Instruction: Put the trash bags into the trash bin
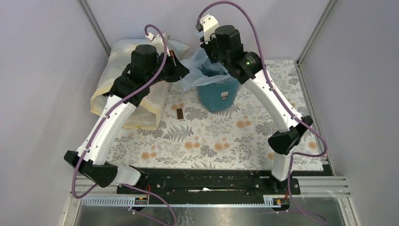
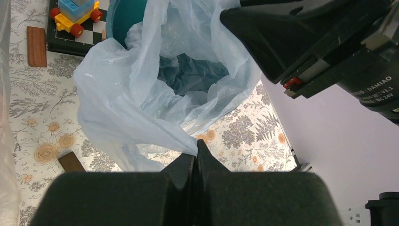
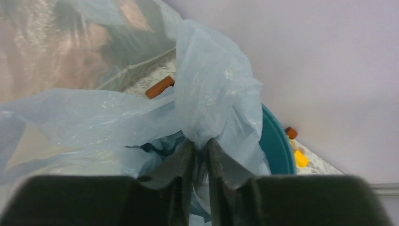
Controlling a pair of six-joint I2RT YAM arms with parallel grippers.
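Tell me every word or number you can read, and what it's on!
"DAMIAO": black motor housing of the right arm, left wrist view.
"V1.1": same housing, line below.
"DC24V": same housing, lowest line, partly cut off.
The small white label on the round teal-blue plastic bucket: too small to read.
The thin pale blue plastic bag: no readable lettering.

On floral table (image 1: 226, 141): trash bin (image 1: 211, 100) by far edge, yellowish sack (image 1: 123, 48) in far-left corner, 2 brown blocks (image 1: 180, 114) between them.

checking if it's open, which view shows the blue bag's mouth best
Left wrist: it looks into the pale blue bag, open over the teal bin. Top external has arms partly covering it; right wrist shows only bunched folds.
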